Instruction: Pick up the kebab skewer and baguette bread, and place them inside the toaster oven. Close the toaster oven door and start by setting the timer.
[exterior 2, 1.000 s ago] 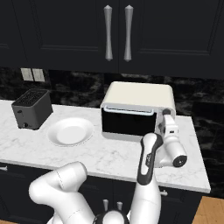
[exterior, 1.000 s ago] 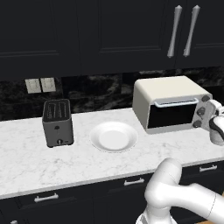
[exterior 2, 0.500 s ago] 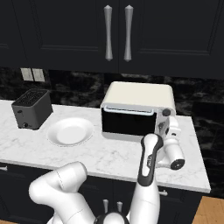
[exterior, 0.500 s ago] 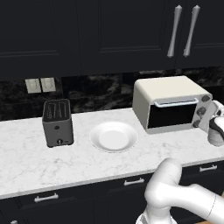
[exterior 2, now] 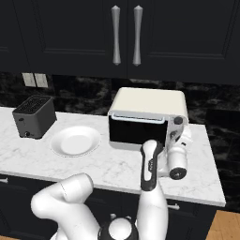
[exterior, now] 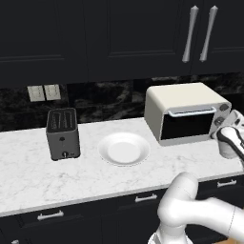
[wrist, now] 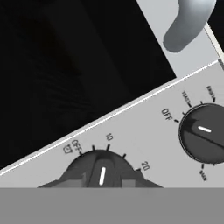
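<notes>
Toaster oven (exterior: 183,114): cream-white box at the back right of the bench (exterior: 28,176), also in the right base view (exterior 2: 149,117).
Toaster oven door (exterior: 187,126): dark glass panel, closed flush against the front, silver bar handle (exterior: 190,112) along its top edge; door glass black in the hand view (wrist: 70,65), handle end at top right there (wrist: 188,22).
Kebab skewer and baguette bread: not seen on the bench or plate; nothing discernible behind the dark glass.
Knobs: three round dark dials on the oven's right panel; timer knob (wrist: 101,170) with white pointer, ringed by marks "OFF", "10", "20"; second knob (wrist: 203,131) beside it with "OFF" and small unreadable labels.
Gripper (exterior 2: 183,140): right at the oven's knob panel at the right end of the bench, seen at the frame's right edge in the left base view (exterior: 228,131); fingertips hidden against the timer knob, so cannot tell whether spread or pinching.
Plate (exterior: 124,148): white, round, mid-bench, between slot toaster and oven, apart from both; also in the right base view (exterior 2: 75,140).
Slot toaster (exterior: 63,133): dark grey, toward the back left of the bench, also (exterior 2: 33,116).
Bench: white marble top, dark drawers below.
Wall cabinets (exterior 2: 125,35): dark doors with two silver vertical handles above the oven.
Wall outlets (exterior: 45,93): pale pair on the black backsplash above the slot toaster.
</notes>
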Controlling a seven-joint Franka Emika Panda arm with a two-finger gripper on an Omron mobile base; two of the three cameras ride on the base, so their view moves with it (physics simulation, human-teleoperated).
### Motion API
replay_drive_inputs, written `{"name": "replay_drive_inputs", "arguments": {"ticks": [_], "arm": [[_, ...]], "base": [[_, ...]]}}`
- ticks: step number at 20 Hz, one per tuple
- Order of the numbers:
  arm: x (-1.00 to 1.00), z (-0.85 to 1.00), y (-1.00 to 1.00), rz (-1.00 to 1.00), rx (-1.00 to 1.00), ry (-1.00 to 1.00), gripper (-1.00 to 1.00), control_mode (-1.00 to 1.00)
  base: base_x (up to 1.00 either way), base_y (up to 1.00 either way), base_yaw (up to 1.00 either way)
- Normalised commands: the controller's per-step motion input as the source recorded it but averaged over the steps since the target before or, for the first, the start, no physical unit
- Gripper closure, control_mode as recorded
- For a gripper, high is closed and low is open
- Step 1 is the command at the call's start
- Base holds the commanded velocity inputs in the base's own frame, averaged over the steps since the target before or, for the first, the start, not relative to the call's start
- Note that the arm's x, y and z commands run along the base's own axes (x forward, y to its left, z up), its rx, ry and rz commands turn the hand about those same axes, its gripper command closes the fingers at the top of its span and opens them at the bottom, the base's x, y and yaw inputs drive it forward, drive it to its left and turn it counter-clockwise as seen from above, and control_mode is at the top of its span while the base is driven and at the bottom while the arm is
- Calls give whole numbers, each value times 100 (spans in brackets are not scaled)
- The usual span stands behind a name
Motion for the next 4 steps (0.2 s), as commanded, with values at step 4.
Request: {"name": "replay_drive_inputs", "arguments": {"ticks": [4], "arm": [[0, 14, 0, -18, 31, 13, 100, -100]], "base": [[0, 0, 0]]}}
